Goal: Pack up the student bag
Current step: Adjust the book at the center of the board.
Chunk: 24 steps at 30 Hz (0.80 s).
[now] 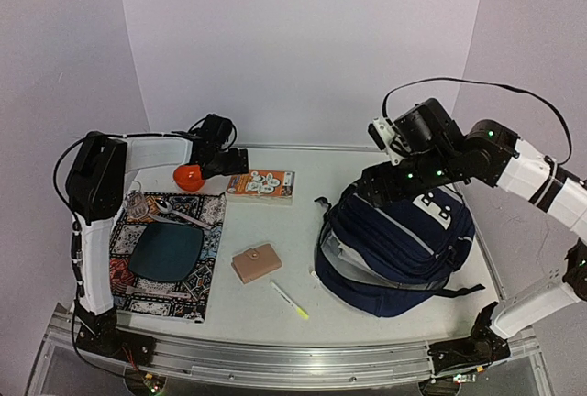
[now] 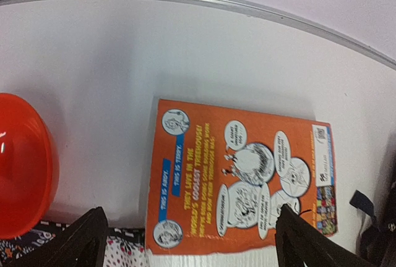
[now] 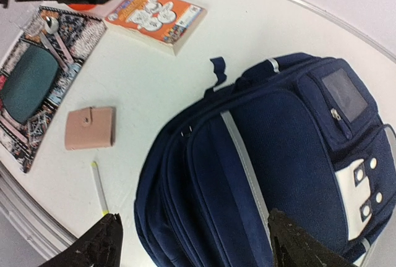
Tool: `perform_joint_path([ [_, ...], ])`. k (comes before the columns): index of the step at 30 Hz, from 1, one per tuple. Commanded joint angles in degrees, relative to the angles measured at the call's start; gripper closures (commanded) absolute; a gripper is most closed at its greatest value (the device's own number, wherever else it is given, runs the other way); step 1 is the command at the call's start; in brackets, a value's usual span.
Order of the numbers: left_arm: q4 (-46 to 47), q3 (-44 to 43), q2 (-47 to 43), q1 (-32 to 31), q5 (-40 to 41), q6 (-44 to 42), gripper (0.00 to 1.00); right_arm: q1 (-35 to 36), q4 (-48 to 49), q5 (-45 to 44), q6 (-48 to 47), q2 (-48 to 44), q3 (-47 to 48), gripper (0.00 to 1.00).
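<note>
right claw above student bag, left claw over book

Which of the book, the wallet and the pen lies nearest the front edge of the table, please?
The pen, thin and white with a yellow tip; the wallet lies farther back and the book farthest.

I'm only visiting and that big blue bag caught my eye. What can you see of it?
The student bag is a navy fabric backpack with thin light-grey stripes, a white patch with studs, a grey label and dark straps. It lies flat on the right of the white table, front panel up. The right gripper hangs open right above it; contact cannot be told.
</note>
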<state>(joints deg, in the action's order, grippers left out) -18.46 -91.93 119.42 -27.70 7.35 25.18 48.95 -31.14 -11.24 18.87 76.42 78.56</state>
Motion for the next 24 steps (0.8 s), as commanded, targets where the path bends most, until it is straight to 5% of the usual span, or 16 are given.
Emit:
perform_joint_path([
  [1,-3.9,-8.5,5.6,0.9,-2.3,-3.7,0.05,-0.6,5.3,3.5,-0.5,0.3,1.9,0.17],
  [12,-6.4,-14.9,13.6,1.8,-9.8,-2.4,0.26,-1.1,13.8,3.2,1.2,8.1,1.1,0.16],
  [24,-3.4,5.3,2.6,-3.7,-12.8,5.0,0.55,-2.7,20.7,5.9,2.8,16.9,2.5,0.17],
])
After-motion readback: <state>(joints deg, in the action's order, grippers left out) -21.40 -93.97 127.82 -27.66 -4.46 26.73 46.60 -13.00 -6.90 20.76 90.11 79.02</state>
